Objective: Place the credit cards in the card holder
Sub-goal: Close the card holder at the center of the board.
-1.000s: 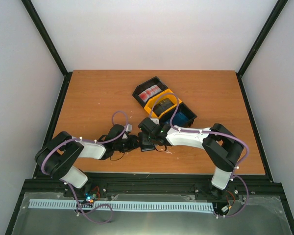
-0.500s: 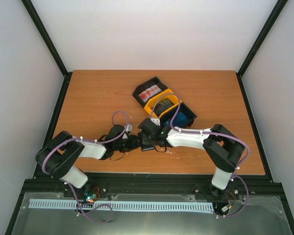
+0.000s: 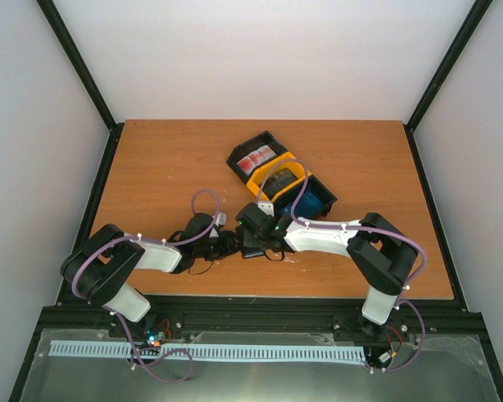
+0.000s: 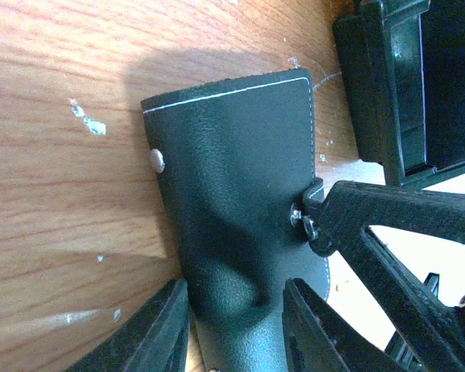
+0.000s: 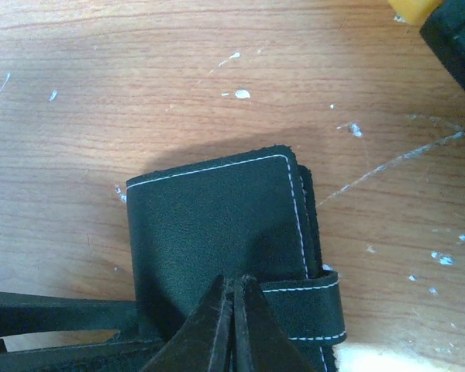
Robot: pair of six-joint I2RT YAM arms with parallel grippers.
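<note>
The black card holder (image 5: 209, 225) lies folded shut on the wooden table, its clasp tab (image 5: 318, 306) wrapped round one edge. My right gripper (image 5: 234, 280) is shut, its tips pinched at the end of the tab. My left gripper (image 4: 236, 325) grips the card holder (image 4: 232, 170) from the other end, and the cover buckles between its fingers. In the top view both grippers meet over it (image 3: 250, 244). Blue credit cards (image 3: 314, 201) lie in one black bin and a red-and-white card (image 3: 256, 159) in the other.
The joined black-yellow-black bins (image 3: 278, 177) stand just behind the grippers, and their black wall (image 4: 403, 85) is close to the card holder. The right gripper's finger (image 4: 387, 232) reaches into the left wrist view. Black frame posts rim the table.
My right gripper has hardly moved over the card holder. The left arm and the card holder stay where they were.
</note>
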